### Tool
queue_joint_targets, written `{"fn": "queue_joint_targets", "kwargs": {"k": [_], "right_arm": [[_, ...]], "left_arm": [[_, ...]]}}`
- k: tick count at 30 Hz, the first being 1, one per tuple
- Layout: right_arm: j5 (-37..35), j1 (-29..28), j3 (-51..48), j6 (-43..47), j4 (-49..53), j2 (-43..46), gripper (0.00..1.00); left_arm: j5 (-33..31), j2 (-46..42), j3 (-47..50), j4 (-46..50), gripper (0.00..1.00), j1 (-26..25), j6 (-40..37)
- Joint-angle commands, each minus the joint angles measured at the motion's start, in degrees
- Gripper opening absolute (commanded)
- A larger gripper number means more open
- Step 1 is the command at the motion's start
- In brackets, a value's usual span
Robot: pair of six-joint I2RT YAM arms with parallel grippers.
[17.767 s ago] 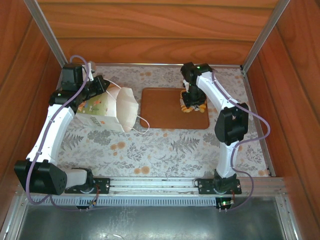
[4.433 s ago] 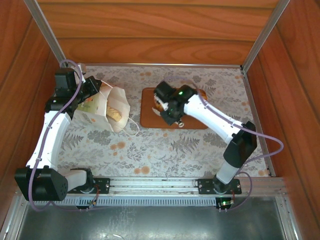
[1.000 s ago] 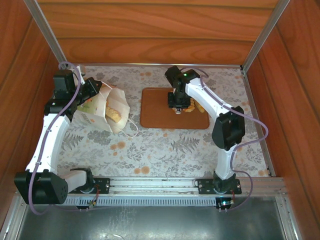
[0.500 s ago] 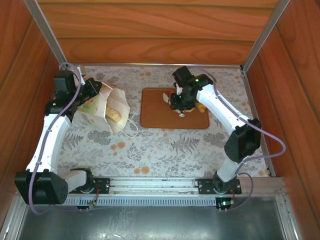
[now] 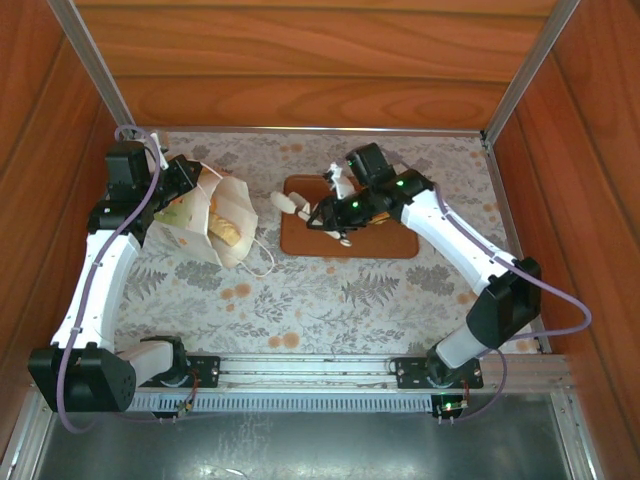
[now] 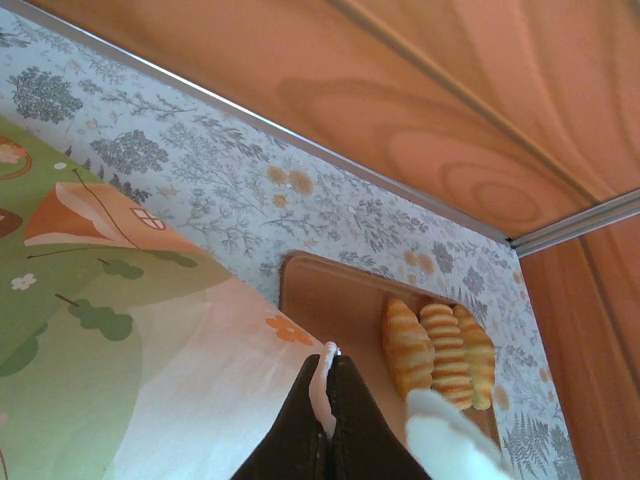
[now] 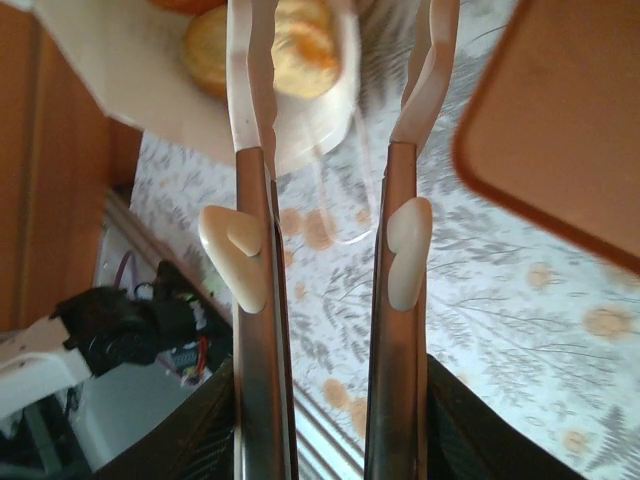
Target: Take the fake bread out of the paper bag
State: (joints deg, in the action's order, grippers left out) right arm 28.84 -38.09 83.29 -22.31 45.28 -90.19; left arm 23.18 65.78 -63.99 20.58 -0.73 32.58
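Upper left of the overhead frame: left gripper (image 5: 190, 183) clamped together on the rim of the paper bag (image 5: 195, 215). The left wrist view shows its dark fingers (image 6: 345, 420) pinching the white paper edge. The bag lies on its side on the table (image 5: 300, 300), mouth turned right toward the centre. Judgement: the pinch lifts the upper rim so the mouth gapes and the bag cannot slide while the other arm reaches in.

Just inside the mouth: a piece of fake bread (image 5: 228, 232), golden, resting on the lower wall of the bag. The right wrist view shows at least two pieces there. A string handle (image 5: 263, 262) trails onto the table below the mouth.

Centre: right gripper (image 7: 345, 60) with its fingers apart and nothing between them, pointed left at the bag mouth and near it, not inside. The wrist camera looks straight down the fingers at the bread, so I take this as the approach for a pick.

Right of centre: brown tray (image 5: 300, 235), partly under the right arm. Three ridged rolls (image 6: 440, 350) lie side by side on its far right part, touching one another. They look to be parked clear of the bag. Task partly done.
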Motion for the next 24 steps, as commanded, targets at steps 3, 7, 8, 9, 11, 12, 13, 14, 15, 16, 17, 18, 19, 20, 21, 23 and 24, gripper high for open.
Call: {"fn": "queue_joint_targets", "kwargs": {"k": [3, 7, 8, 9, 11, 12, 13, 14, 15, 16, 17, 18, 19, 20, 21, 23, 24], "right_arm": [[5.5, -4.9, 3.2, 2.2, -1.5, -4.0, 0.44], [6.5, -7.4, 5.4, 2.2, -2.0, -8.7, 0.44], [6.6, -7.8, 6.0, 2.1, -2.2, -9.6, 0.44], [6.4, -8.2, 6.5, 1.7, -2.2, -10.5, 0.44], [6.6, -8.7, 7.7, 1.3, -2.4, -12.4, 0.44], [6.5, -9.0, 8.2, 1.2, -2.5, -13.3, 0.44], [6.5, -9.2, 8.7, 0.9, -2.7, -13.9, 0.45], [6.3, -9.3, 9.1, 0.7, -2.9, -14.4, 0.45], [5.6, -9.4, 9.5, 0.2, -3.0, -15.1, 0.46], [4.8, -9.5, 9.8, -0.1, -3.2, -15.6, 0.46], [4.5, -9.5, 10.2, -0.5, -3.3, -16.1, 0.46], [4.2, -9.5, 10.6, -0.7, -3.4, -16.7, 0.47], [4.0, -9.5, 11.1, -1.0, -3.4, -17.3, 0.47], [4.0, -9.5, 11.5, -1.2, -3.6, -17.9, 0.47], [4.0, -9.5, 11.9, -1.5, -3.9, -18.4, 0.47], [4.0, -9.6, 13.0, -1.8, -4.0, -19.9, 0.48], [4.1, -9.6, 13.5, -1.9, -4.0, -20.7, 0.48]], "left_arm": [[-0.4, -0.6, -0.2, -1.6, 0.00, 0.5, 0.6], [-0.2, -0.6, -0.1, -1.8, 0.00, 0.5, 0.8], [-0.1, -0.6, -0.2, -1.8, 0.00, 0.5, 0.8], [-0.1, -0.5, -0.3, -1.9, 0.00, 0.5, 0.9], [0.0, -0.4, -0.4, -1.8, 0.00, 0.5, 0.8], [0.0, -0.4, -0.3, -1.9, 0.00, 0.5, 0.8], [0.0, -0.5, -0.2, -1.8, 0.00, 0.5, 0.9], [0.1, -0.4, -0.2, -1.8, 0.00, 0.5, 0.8], [0.3, -0.3, -0.2, -1.8, 0.00, 0.5, 0.9], [0.5, -0.3, -0.2, -1.9, 0.00, 0.5, 0.9], [0.7, -0.3, -0.3, -1.8, 0.00, 0.5, 0.8], [0.8, -0.4, -0.1, -1.8, 0.00, 0.5, 0.9], [0.6, -0.5, -0.1, -1.8, 0.00, 0.5, 0.8], [0.6, -0.5, -0.2, -1.8, 0.00, 0.5, 0.7], [0.5, -0.6, -0.1, -1.9, 0.00, 0.5, 0.7], [0.7, -0.6, -0.1, -1.8, 0.00, 0.5, 0.7], [0.7, -0.7, 0.0, -1.8, 0.00, 0.5, 0.8]]}}
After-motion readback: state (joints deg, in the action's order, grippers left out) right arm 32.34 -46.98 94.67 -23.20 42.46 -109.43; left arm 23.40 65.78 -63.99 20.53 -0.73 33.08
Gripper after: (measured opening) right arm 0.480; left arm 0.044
